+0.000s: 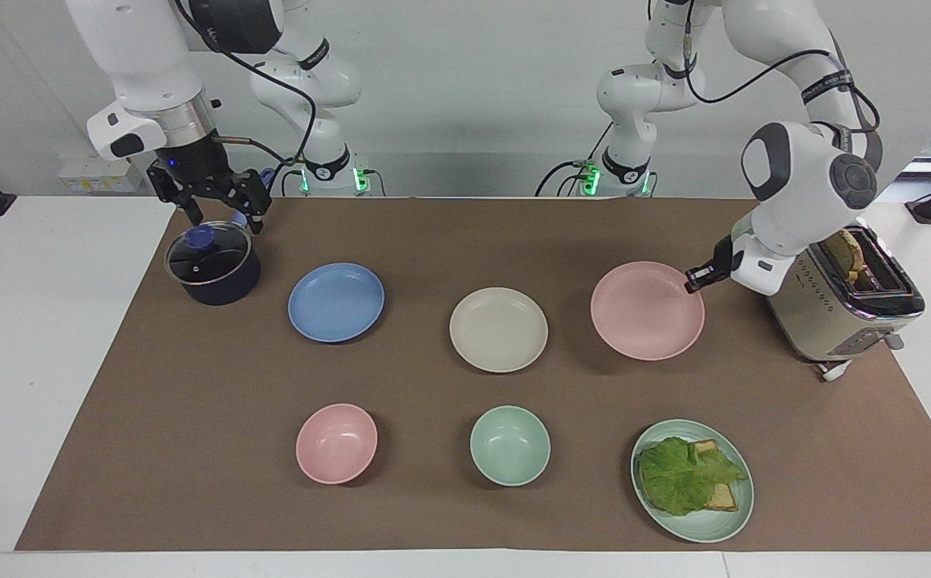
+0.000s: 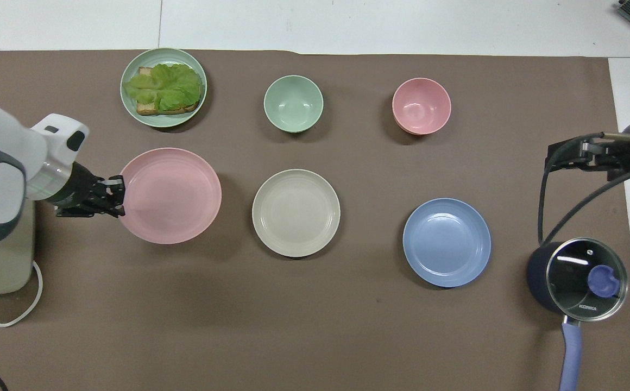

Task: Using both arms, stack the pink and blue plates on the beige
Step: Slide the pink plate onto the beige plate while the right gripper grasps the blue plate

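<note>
The pink plate (image 1: 647, 311) (image 2: 171, 195) hangs level above the brown mat, lifted clear with its shadow beneath it. My left gripper (image 1: 694, 281) (image 2: 119, 194) is shut on its rim at the edge toward the toaster. Flat at the mat's middle lies the beige plate (image 1: 498, 329) (image 2: 296, 213), beside the raised pink one. The blue plate (image 1: 335, 302) (image 2: 446, 242) rests toward the right arm's end. My right gripper (image 1: 223, 217) (image 2: 575, 155) waits open in the air by the lidded pot, holding nothing.
A cream toaster (image 1: 843, 313) (image 2: 0, 260) stands at the left arm's end, close to the left wrist. A dark pot (image 1: 213, 265) (image 2: 581, 277) with a glass lid sits below the right gripper. Farther out are a pink bowl (image 1: 336, 443), a mint bowl (image 1: 510, 445) and a mint plate (image 1: 742, 514) with sandwich.
</note>
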{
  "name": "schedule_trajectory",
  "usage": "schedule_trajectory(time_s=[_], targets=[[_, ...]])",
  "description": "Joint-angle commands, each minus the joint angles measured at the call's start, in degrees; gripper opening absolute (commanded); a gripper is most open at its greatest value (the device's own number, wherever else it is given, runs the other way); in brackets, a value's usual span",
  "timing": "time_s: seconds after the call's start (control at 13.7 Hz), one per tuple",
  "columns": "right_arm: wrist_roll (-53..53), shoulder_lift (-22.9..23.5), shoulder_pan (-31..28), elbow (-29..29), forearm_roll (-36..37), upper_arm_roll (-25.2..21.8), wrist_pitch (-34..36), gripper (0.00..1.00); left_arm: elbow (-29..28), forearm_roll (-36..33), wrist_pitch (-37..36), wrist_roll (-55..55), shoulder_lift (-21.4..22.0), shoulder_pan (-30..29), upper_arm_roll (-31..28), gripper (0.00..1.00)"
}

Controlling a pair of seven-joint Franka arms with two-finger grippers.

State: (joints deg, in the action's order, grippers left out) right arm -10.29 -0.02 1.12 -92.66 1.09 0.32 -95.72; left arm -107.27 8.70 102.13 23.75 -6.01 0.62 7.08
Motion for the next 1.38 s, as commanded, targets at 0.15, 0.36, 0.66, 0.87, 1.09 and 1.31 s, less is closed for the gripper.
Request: schedule_trajectory(time_s=[0.15, 0.36, 0.66, 0.87, 1.09, 1.31], targets=[[4.14, -2.09, -0.85, -16.46, -3.72, 0.03, -14.64, 1.00, -1.71, 3.77, 5.08, 11.75, 0.21, 13.07, -0.66, 0.00], [7.03, -2.09, -0.85, -26.40, -4.26, -0.06, -25.01, 1.00, -5.40, 4.91, 13.77, 12.11, -1.02, 17.91, -0.66, 0.00], [14.66, -1.57, -2.60, -36.34, -10.82, -0.06, -33.20, 1.00, -6.81, 5.53, 21.62, 12.29, -4.54, 21.70, -0.66, 0.00], [20.22, -0.17, -4.80, -41.45, -14.27, -0.06, -39.09, 0.94, -6.81, 5.54, 21.71, 11.58, -4.54, 21.88, -0.75, 1.00], [26.01, 2.21, -6.30, -42.68, -20.75, -0.06, -39.99, 0.76, -6.11, 5.36, 20.92, 11.84, -4.72, 21.09, -1.01, 1.00], [27.87, 3.01, -6.21, -43.30, -22.80, -0.06, -39.90, 0.61, -4.98, 3.26, 16.81, 11.50, -2.71, 16.63, -2.33, 1.00]])
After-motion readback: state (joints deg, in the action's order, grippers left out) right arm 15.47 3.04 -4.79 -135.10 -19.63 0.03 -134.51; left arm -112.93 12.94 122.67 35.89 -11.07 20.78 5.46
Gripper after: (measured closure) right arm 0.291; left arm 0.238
